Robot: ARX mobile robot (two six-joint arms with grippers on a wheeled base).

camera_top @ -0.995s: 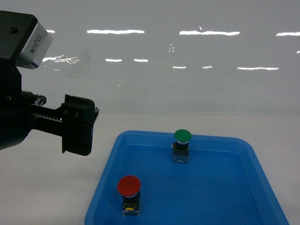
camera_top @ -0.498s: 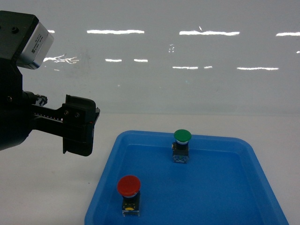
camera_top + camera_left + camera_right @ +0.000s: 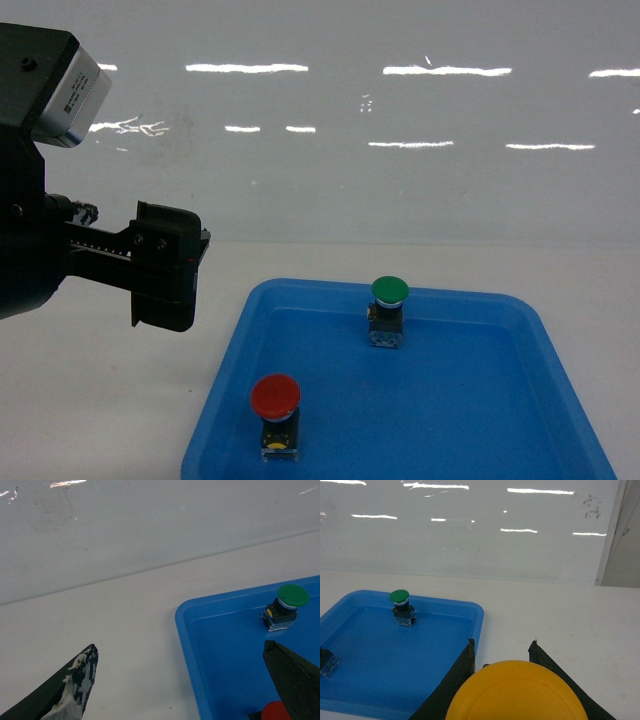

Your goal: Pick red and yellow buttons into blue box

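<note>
Red button (image 3: 275,398): tray (image 3: 420,450) front-left corner, unpicked. Left gripper (image 3: 180,685): spread, holding still. Right gripper (image 3: 502,655): clamps yellow button (image 3: 517,692), holding still.

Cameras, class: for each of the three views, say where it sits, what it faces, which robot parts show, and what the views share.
Head: on the robot, facing forward and down at the blue tray; left gripper shows.
Left wrist: looks between open fingers at the tray's corner.
Right wrist: looks over the yellow button in the right gripper.
Shared: the green button appears in all three.

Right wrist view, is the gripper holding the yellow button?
Yes, the yellow button fills the gap between the right gripper's dark fingers.
</note>
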